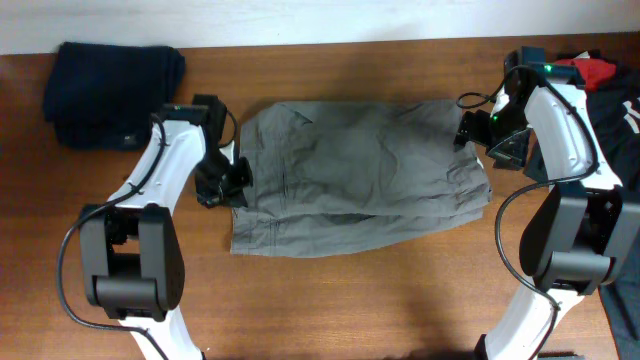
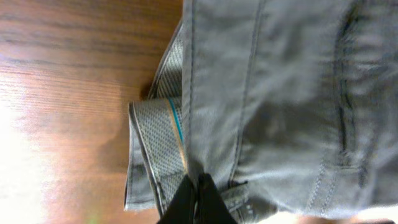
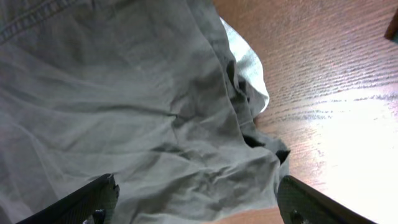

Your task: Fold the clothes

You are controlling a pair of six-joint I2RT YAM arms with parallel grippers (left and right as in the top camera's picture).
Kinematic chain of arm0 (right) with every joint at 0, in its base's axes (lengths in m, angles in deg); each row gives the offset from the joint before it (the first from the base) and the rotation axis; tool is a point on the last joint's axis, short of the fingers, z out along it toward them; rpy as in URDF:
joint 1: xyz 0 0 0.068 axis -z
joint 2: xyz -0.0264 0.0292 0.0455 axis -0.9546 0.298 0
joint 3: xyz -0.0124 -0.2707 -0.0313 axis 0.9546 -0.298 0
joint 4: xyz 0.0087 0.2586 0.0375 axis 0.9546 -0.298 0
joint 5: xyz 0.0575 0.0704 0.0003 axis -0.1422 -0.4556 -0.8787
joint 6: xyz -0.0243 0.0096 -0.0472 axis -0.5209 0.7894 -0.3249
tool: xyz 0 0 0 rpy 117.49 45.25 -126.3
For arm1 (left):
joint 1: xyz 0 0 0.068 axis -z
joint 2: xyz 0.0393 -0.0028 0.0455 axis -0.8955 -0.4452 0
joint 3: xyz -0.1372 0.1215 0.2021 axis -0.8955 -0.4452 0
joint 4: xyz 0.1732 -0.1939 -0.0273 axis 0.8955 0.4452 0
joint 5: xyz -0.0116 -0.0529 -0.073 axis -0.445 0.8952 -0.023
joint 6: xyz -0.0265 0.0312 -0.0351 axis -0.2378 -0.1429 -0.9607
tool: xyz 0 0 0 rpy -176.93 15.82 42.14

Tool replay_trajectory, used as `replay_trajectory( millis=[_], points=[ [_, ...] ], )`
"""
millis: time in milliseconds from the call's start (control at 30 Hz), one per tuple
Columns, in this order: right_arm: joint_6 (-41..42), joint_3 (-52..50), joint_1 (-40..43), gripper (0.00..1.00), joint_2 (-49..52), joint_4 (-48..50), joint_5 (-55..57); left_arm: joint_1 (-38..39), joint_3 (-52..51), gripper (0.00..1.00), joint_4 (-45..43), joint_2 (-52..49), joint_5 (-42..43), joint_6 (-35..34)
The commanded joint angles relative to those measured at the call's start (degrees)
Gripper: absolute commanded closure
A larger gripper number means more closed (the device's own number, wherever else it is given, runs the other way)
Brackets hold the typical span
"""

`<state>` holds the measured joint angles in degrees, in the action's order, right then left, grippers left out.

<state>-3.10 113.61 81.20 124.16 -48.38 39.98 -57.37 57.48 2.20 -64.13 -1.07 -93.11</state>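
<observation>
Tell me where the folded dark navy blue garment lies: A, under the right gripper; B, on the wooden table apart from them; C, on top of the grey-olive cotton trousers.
B: the folded dark navy blue garment sits on the wooden table, clear of the grey-olive cotton trousers.

Clothes (image 1: pixel 360 170) — matt cotton-like cloth, creased; table (image 1: pixel 350 300) — smooth wood, possibly laminate.

- A dark navy garment (image 1: pixel 112 95) is lying bundled near the far left corner of the tabletop (image 1: pixel 380 300).
- A red garment (image 1: pixel 598 70) is peeking out at the far right.
- A black garment (image 1: pixel 622 125) is lying just beside the red one.
- The brown wooden tabletop is catching bright glare in both wrist views.
</observation>
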Motion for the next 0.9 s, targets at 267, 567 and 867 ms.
replay_trajectory(
  millis=[267, 567, 867],
  points=[
    [0.17, 0.72, -0.26, 0.13, 0.13, 0.76, 0.33, -0.20, 7.37, 0.99, 19.82, 0.00, -0.17, 6.54],
    [0.17, 0.72, -0.26, 0.04, 0.13, 1.38, 0.31, -0.26, 7.30, 0.43, 16.61, -0.02, -5.64, 8.37],
    [0.46, 0.72, 0.13, 0.01, 0.00, -1.84, 1.99, -0.20, 7.32, 0.06, 14.75, 0.35, -5.81, 7.10]
  ],
)
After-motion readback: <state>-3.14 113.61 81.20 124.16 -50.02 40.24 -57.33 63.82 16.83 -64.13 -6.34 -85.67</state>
